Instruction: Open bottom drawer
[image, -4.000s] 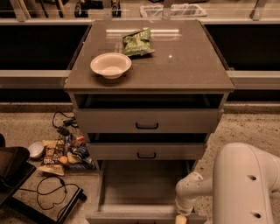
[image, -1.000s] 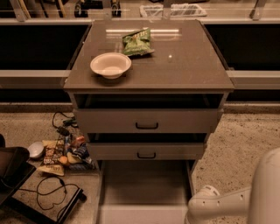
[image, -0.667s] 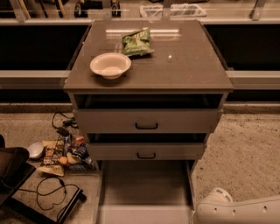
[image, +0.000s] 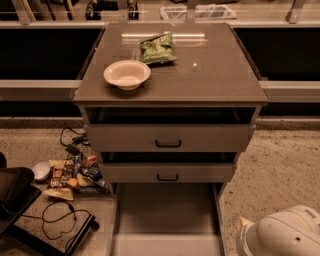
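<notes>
The grey-brown cabinet (image: 170, 75) stands in the middle of the camera view. Its bottom drawer (image: 167, 215) is pulled far out toward me, and its plain grey inside shows. The drawer's front and handle are cut off by the lower edge of the view. Above it sit the mid-sized drawer (image: 167, 173) and the tall top drawer (image: 168, 138), each with a black handle and each slightly ajar. My gripper is almost out of view. A white part of my arm (image: 285, 232) shows at the bottom right, to the right of the open drawer.
A white bowl (image: 127, 74) and a green snack bag (image: 157, 48) lie on the cabinet top. Snack packets (image: 70, 175), a small bowl (image: 42, 171), cables (image: 57, 217) and a black case (image: 15, 192) lie on the floor at the left. Speckled floor (image: 280, 170) lies at the right.
My arm has drawn back up and to the right, away from the drawer. The gripper seen at the drawer's front corner four seconds ago has almost left the view. The bottom drawer stays open.
</notes>
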